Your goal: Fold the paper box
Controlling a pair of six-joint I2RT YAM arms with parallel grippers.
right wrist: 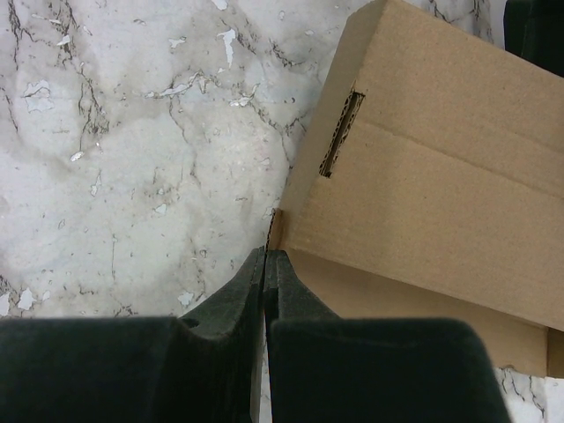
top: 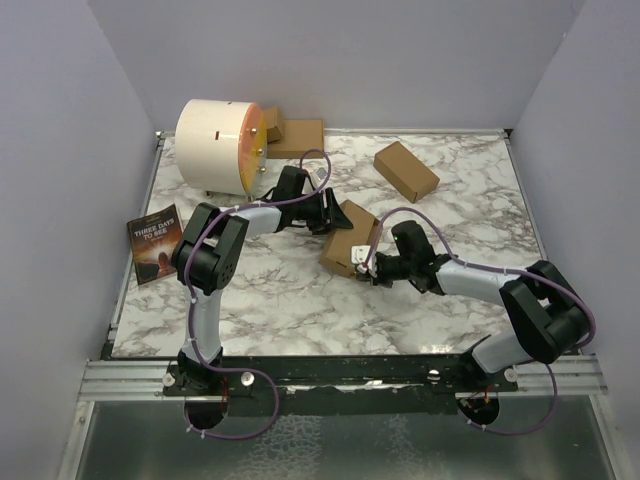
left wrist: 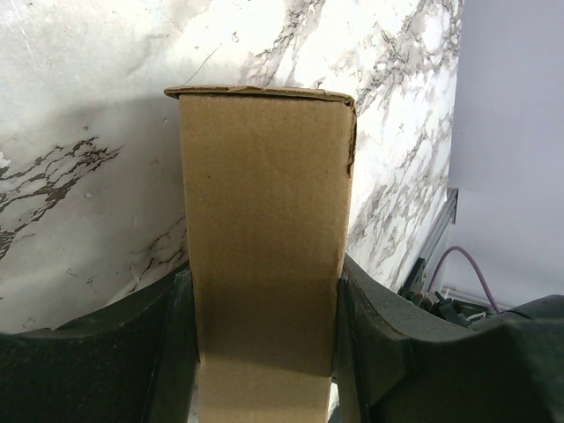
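The brown cardboard box lies in the middle of the marble table. My left gripper is shut on its far-left end; in the left wrist view the box stands between both fingers, which press its sides. My right gripper is at the box's near corner. In the right wrist view its jaws are pinched together on a thin cardboard flap edge of the box. A slot shows in the box's side.
A second, closed brown box lies at the back right. Flat cardboard pieces lie at the back beside a large white cylinder. A book lies at the table's left edge.
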